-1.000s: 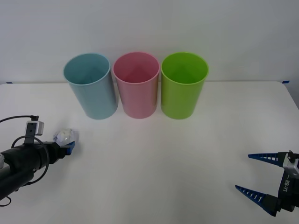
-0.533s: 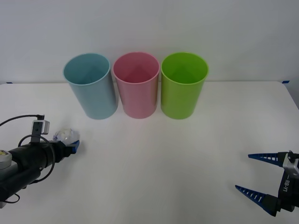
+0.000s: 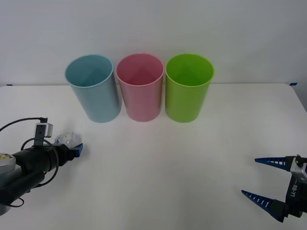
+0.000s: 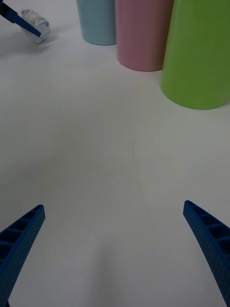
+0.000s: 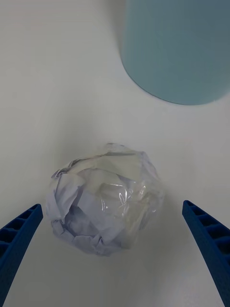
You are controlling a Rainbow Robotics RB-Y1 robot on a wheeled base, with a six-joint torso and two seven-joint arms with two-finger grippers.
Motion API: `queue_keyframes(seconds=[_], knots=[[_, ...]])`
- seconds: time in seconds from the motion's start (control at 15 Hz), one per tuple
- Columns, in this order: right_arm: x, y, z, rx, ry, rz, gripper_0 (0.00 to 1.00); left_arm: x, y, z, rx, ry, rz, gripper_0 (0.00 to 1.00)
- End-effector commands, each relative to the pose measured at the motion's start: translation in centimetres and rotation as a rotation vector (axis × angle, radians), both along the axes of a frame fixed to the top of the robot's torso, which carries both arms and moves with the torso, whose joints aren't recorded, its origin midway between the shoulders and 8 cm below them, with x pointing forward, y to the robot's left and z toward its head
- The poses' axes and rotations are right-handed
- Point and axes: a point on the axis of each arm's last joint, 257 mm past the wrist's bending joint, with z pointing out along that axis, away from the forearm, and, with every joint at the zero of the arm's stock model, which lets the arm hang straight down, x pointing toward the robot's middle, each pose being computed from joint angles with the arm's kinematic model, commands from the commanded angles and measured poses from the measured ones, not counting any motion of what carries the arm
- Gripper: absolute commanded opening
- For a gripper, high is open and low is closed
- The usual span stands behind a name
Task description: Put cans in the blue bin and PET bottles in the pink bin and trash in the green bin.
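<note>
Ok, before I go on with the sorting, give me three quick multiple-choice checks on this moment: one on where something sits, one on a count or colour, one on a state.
1. Where does the trash lie?
A. on the table, in front of the blue bin and to its left
B. inside the green bin
C. beside the right gripper

2. How many bins stand in the row?
A. two
B. three
C. four

3. How is the left gripper?
A. shut on the trash
B. open, fingers either side of the trash
C. open, above the pink bin

Key:
1 A, the front view shows the crumpled ball on the table near the blue bin.
2 B, blue, pink and green stand side by side.
3 B, the left wrist view shows both fingers apart with gaps beside the ball.
</note>
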Motion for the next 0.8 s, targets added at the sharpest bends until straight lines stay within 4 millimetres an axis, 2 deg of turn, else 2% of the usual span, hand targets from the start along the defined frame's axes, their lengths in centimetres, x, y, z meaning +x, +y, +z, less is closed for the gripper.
queue_keyframes(seconds=[0.07, 0.8], knots=[[0.0, 0.0, 0.0, 0.000, 0.000, 0.000, 1.00, 0.4, -0.2, -0.3, 0.000, -0.003, 0.003, 1.00], [0.0, 0.0, 0.0, 0.000, 0.000, 0.000, 1.00, 1.6, -0.6, -0.5, -0.011, -0.014, 0.018, 1.00]])
